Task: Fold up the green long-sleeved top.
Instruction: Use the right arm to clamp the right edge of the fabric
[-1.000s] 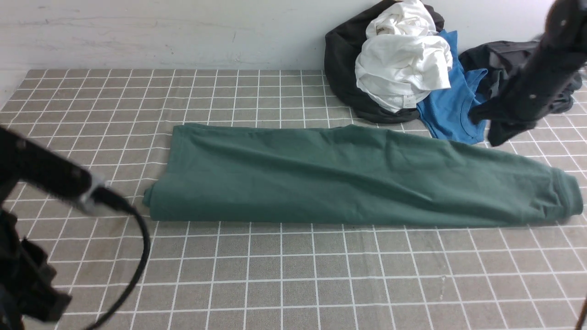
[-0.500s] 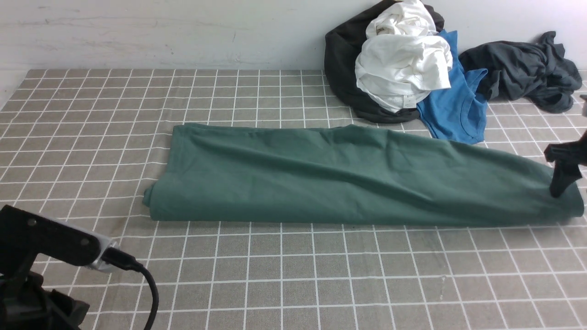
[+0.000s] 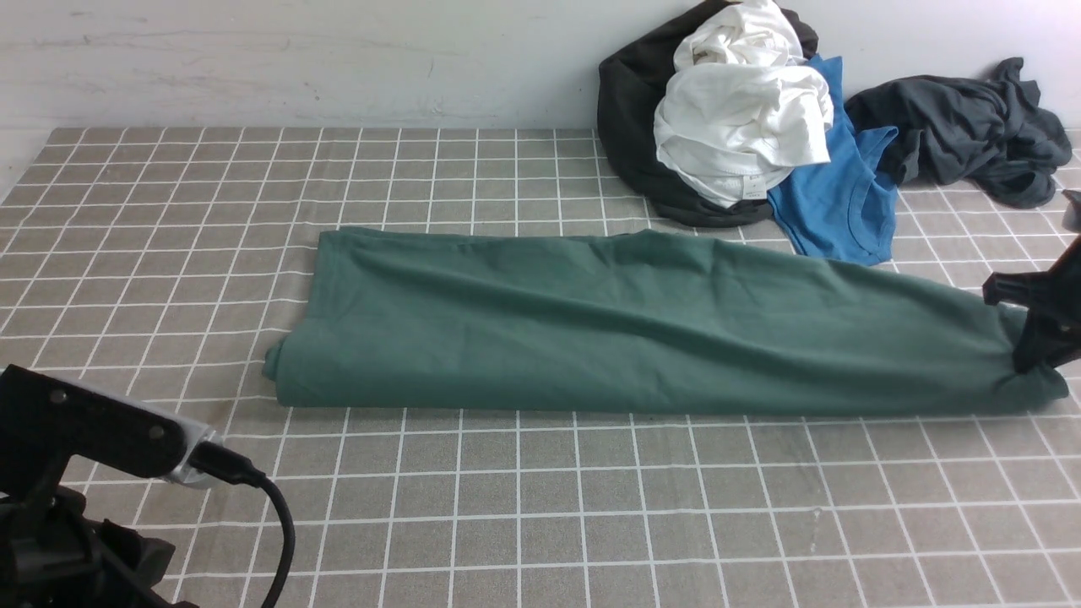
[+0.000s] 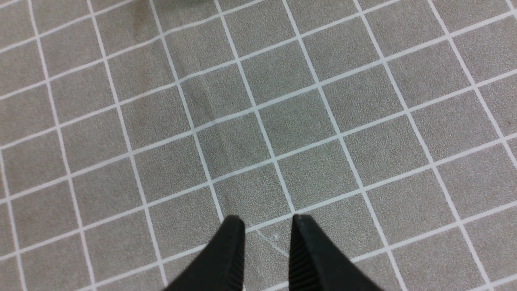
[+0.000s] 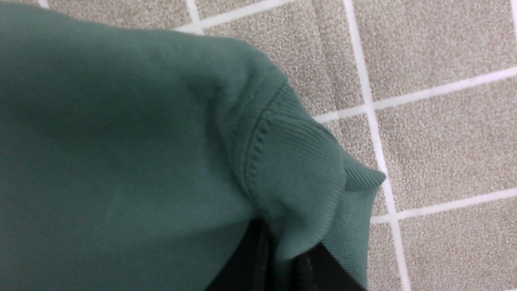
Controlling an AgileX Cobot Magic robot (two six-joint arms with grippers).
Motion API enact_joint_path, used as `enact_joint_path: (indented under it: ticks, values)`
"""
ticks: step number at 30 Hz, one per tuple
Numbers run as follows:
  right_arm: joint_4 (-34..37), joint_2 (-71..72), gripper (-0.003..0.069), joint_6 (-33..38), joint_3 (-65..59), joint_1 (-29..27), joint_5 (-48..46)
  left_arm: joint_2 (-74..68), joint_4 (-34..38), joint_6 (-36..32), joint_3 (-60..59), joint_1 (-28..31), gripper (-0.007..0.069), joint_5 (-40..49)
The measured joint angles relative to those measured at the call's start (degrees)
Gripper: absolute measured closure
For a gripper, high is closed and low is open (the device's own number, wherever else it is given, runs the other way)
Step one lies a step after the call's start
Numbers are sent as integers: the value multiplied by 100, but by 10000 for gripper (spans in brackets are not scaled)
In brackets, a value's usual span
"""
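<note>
Right pincer now pinches the cuff of the green top, newly bunched since before.

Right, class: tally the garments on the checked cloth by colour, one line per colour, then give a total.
green top: 1
black garment: 1
white garment: 1
blue garment: 1
dark grey garment: 1
Total: 5
</note>
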State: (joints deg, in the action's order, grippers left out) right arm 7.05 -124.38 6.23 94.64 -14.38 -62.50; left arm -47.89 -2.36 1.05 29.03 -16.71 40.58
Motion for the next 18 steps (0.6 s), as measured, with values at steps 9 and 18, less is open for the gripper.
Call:
enact_joint_path:
  ticks: [9, 18]
  values:
    - [-238, 0, 504, 236, 0, 10, -34, 0, 23, 0, 0, 0, 474, 55]
    - [-296, -195, 253, 93, 0, -27, 14, 0, 25, 0, 0, 0, 474, 55]
